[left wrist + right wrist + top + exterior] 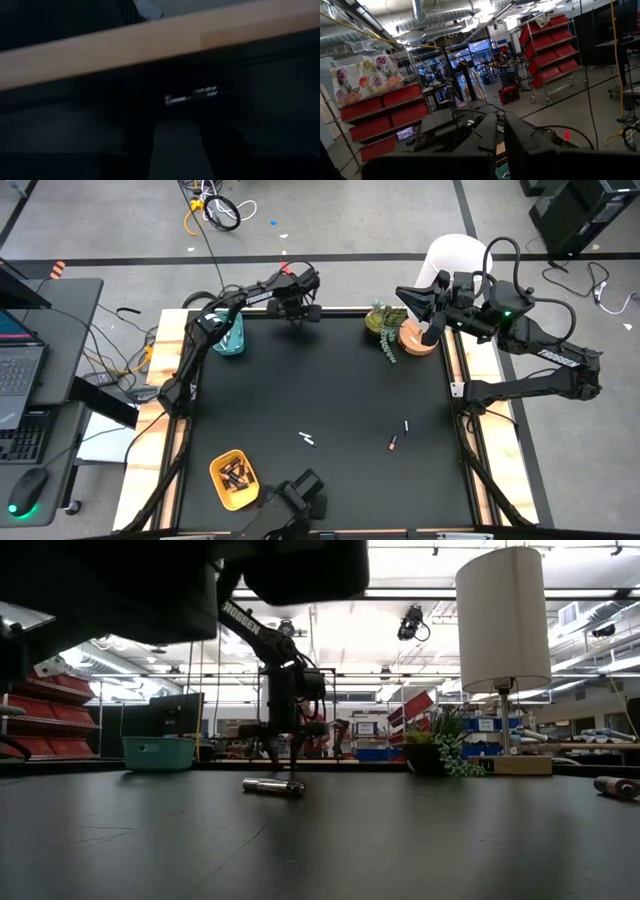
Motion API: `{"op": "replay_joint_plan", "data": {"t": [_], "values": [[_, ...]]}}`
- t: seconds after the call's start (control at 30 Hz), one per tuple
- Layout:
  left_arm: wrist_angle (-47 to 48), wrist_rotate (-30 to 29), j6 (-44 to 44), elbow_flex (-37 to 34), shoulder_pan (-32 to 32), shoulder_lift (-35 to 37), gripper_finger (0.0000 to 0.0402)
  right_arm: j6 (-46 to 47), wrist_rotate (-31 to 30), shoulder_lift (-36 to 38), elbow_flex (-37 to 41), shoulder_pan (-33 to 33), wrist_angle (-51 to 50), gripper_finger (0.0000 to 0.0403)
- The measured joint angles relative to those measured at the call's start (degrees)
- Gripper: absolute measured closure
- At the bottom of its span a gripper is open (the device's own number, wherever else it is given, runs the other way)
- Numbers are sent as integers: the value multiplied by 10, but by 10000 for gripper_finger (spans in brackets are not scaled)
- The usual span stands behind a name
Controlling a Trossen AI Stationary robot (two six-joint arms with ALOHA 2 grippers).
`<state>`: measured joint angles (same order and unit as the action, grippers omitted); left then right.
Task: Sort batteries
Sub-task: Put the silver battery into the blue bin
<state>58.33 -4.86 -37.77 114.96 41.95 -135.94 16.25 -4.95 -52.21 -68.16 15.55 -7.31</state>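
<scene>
The left gripper [297, 315] holds a silvery battery [192, 95] by the far edge.

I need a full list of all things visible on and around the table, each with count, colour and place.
teal tray: one, teal, far left corner of the mat.
yellow tray: one, yellow, near left, dark batteries inside.
loose batteries: pale one mid-mat; two more to its right, one dark with a red end.
plant: one, green, far right.
lamp: one, white shade, far right edge.
laptop: one, dark, on the side desk.
left gripper: dark, far edge beside the teal tray.
right gripper: dark, shut, above the plant.
</scene>
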Motion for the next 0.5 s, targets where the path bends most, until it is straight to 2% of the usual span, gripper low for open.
{"op": "replay_joint_plan", "data": {"t": [0.13, 0.33, 0.4, 0.47, 0.5], "values": [[-33, -18, 2, 0, 0, 0, 229, -1, 0, 0, 0, 0, 0, 380], [-73, -5, 25, 0, -2, -1, 229, 1, 0, 0, 0, 0, 0, 380], [-84, 24, 56, -1, -4, -6, 229, 1, 0, 0, 0, 0, 0, 380], [-93, 80, 110, 0, -7, -9, 229, 1, 0, 0, 0, 0, 0, 380], [-94, 128, 136, 1, -7, -9, 229, 1, 0, 0, 0, 0, 0, 380]]}}
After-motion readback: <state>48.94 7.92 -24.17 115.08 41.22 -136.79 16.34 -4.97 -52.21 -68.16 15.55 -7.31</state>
